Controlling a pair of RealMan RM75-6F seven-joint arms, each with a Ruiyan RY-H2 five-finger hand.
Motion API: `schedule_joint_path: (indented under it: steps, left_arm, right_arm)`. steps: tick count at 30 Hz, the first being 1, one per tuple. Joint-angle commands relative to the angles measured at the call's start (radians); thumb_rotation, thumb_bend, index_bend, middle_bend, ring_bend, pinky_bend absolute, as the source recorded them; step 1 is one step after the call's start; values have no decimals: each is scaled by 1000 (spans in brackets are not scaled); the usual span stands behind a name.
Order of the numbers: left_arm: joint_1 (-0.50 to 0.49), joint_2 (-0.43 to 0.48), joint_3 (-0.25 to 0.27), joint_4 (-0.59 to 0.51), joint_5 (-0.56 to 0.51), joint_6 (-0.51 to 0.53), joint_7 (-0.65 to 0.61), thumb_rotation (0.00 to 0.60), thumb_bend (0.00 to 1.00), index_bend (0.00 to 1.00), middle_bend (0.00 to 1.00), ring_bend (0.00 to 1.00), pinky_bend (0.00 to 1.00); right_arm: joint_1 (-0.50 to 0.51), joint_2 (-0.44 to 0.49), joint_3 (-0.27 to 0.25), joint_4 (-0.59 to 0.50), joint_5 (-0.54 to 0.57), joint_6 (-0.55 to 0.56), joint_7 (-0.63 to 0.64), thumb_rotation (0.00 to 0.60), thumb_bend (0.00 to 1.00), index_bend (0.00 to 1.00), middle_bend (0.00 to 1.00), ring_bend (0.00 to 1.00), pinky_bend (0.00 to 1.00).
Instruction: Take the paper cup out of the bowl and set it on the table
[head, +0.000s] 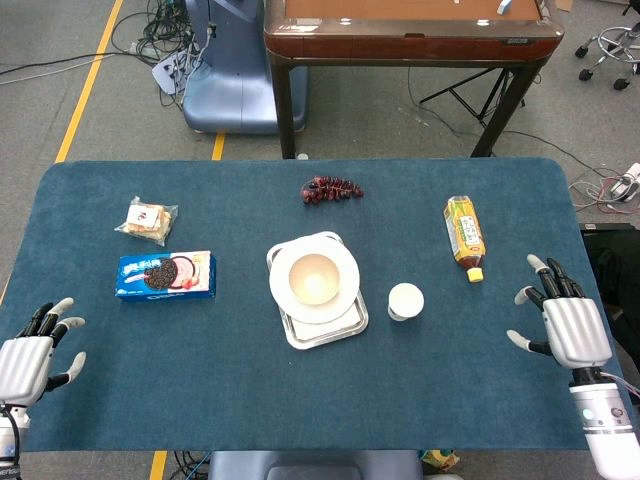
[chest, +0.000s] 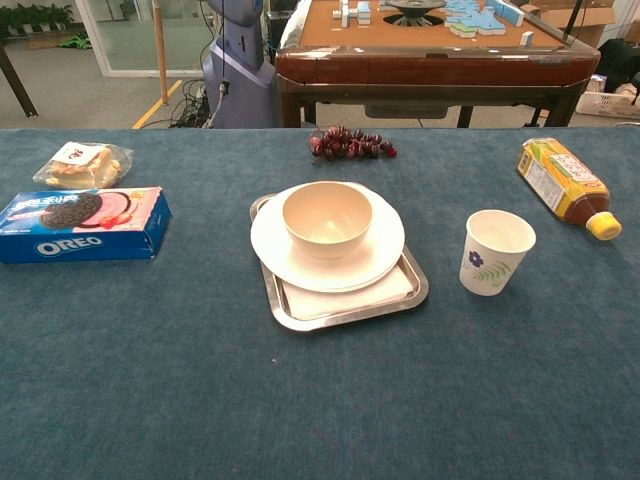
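Note:
The white paper cup with a small blue flower print stands upright on the blue table, just right of the metal tray. The cream bowl sits empty on a white plate on that tray. My right hand hovers near the table's right edge, fingers spread and holding nothing, well apart from the cup. At the front left corner, my left hand is open too. Neither hand shows in the chest view.
A tea bottle lies on its side at the right. Grapes lie behind the tray. An Oreo box and a wrapped snack sit at the left.

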Motion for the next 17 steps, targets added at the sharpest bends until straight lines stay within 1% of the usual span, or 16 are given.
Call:
schedule_joint_path:
  steps: [1, 8, 17]
  left_arm:
    - [1, -2, 0, 2, -1, 2, 1, 600, 321, 311, 136, 81, 326]
    - [3, -3, 1, 2, -3, 5, 6, 600, 321, 311, 136, 82, 326]
    - [-5, -7, 7, 2, -7, -16, 19, 600, 321, 311, 136, 83, 326]
  right_arm:
    - [-24, -9, 5, 25, -13, 18, 23, 600, 89, 458, 94, 0, 202]
    - [-45, -7, 15, 49, -49, 26, 66, 600, 88, 458, 94, 0, 202]
    - [-62, 13, 31, 55, -66, 13, 122, 600, 88, 458, 94, 0, 202]
